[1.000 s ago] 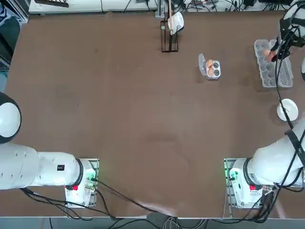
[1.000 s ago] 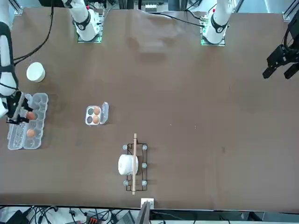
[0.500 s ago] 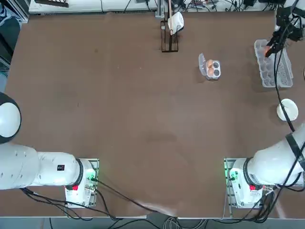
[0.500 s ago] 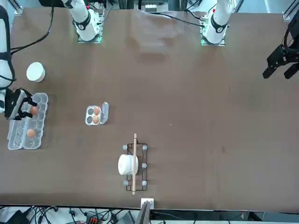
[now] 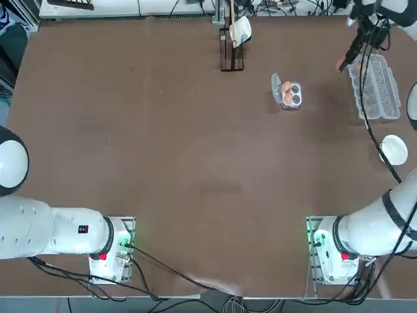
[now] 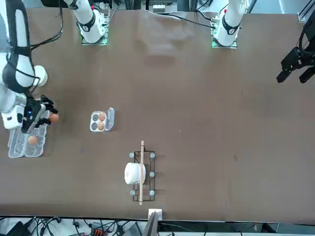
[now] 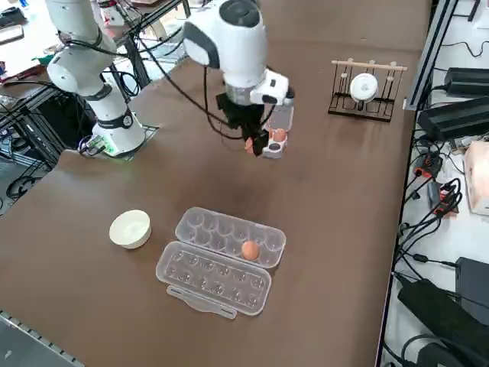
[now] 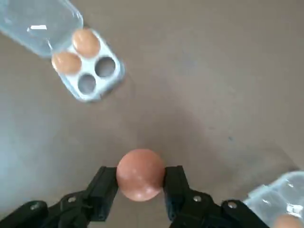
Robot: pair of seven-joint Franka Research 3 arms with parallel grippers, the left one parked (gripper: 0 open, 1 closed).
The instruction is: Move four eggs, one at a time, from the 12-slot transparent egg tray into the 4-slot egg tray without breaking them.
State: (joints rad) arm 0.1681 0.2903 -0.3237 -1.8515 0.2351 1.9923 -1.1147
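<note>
Right now your right pincer (image 8: 141, 180) is closed on one orange-brown egg (image 8: 140, 174), its two fingers pressing opposite sides. You have that egg in the air between the two trays, nearer the big one; it looks nearly round from the wrist, so you can't tell its long axis.

Beside it, the long clear egg carton (image 7: 215, 262) lies open on the surface (image 5: 195, 156), its long axis running away from the arms' bases, lid folded out to your right. You have one egg (image 7: 250, 249) in it, near the end farthest from the bases.

Off to your left, the small four-cup tray (image 5: 291, 95) sits with its lid opened leftward; two eggs (image 8: 76, 52) fill the cups nearest the lid. That makes four eggs, two trays and one white bowl (image 7: 131, 229), which stands nearer the bases than the carton.
</note>
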